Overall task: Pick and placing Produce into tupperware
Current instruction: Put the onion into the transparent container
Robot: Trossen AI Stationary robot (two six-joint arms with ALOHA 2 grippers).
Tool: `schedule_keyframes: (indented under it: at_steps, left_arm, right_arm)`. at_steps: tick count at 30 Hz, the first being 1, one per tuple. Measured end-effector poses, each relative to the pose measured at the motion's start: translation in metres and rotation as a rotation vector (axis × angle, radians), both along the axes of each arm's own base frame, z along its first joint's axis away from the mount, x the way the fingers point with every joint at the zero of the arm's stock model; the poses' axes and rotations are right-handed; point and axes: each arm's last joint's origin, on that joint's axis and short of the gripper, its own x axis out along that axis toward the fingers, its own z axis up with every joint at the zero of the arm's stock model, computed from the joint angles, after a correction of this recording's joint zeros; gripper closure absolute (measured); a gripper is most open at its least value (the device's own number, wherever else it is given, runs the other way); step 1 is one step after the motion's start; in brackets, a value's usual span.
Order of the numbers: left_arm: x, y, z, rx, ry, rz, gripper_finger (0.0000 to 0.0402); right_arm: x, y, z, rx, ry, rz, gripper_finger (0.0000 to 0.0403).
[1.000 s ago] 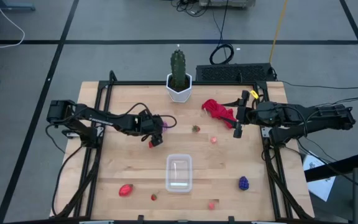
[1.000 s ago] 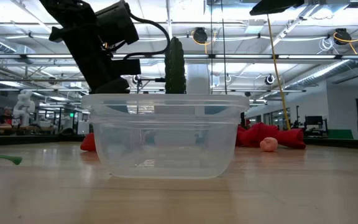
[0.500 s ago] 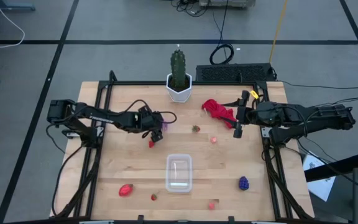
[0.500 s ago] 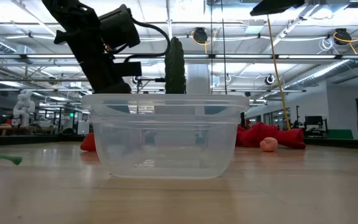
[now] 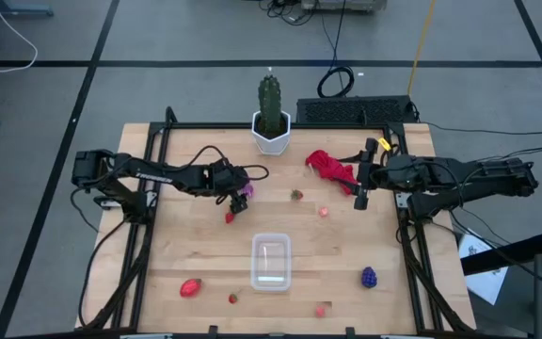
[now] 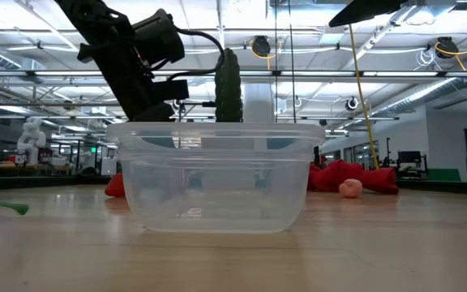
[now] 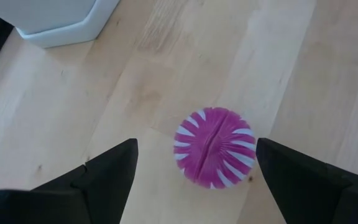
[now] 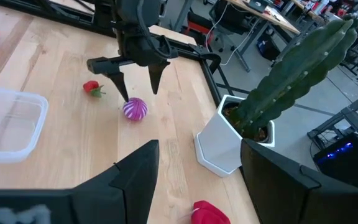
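Observation:
The magenta round piece [image 7: 215, 147] with white stripes lies on the wooden table left of centre. My left gripper [image 5: 239, 199] hovers open just above it, one finger on either side, touching nothing. A small strawberry [image 5: 230, 217] lies just nearer than that. The clear tupperware [image 5: 271, 262] stands at the near middle. More produce lies about: a strawberry [image 5: 296, 195], a pink piece [image 5: 324, 212], a big strawberry [image 5: 190, 287], a grape bunch [image 5: 369, 277]. My right gripper [image 5: 360, 191] waits open, raised at the right by the red cloth [image 5: 332, 168].
A green cactus [image 5: 269, 97] in a white hexagonal pot [image 5: 271, 137] stands at the far middle edge, close beyond the magenta piece. A small strawberry [image 5: 232, 298] and a pink piece [image 5: 321, 309] lie by the near edge. Black frame rails run along both table sides.
My left gripper has swung a short way toward the table's far edge, away from the small strawberry and over the magenta piece, staying open. The produce and the tupperware lie where they were.

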Motion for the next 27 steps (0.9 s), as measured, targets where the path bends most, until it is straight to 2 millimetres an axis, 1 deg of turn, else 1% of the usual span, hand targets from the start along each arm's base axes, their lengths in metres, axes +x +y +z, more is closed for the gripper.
schedule_keyframes:
  at_steps: [4,8,19,25,27]
  left_arm:
    - [-0.001,0.001,-0.001,0.000,-0.002,0.002,0.0066]
    - [-0.004,0.000,-0.008,-0.001,-0.006,0.002,0.0066]
    - [-0.008,-0.001,-0.018,-0.004,-0.049,-0.031,0.0066]
    - [-0.007,-0.001,-0.018,0.006,-0.046,-0.034,0.0066]
    - [-0.005,0.000,-0.021,0.014,-0.045,-0.033,0.0066]
  right_arm:
    - [0.000,0.000,0.000,0.000,0.001,0.000,0.0183]
    - [0.000,0.000,0.000,0.000,0.004,0.000,0.0183]
    - [0.000,0.000,0.000,0.000,0.003,0.000,0.0183]
    - [0.000,0.000,0.000,0.020,-0.005,-0.009,0.0183]
    - [0.000,0.000,0.000,0.032,-0.010,-0.015,0.0183]
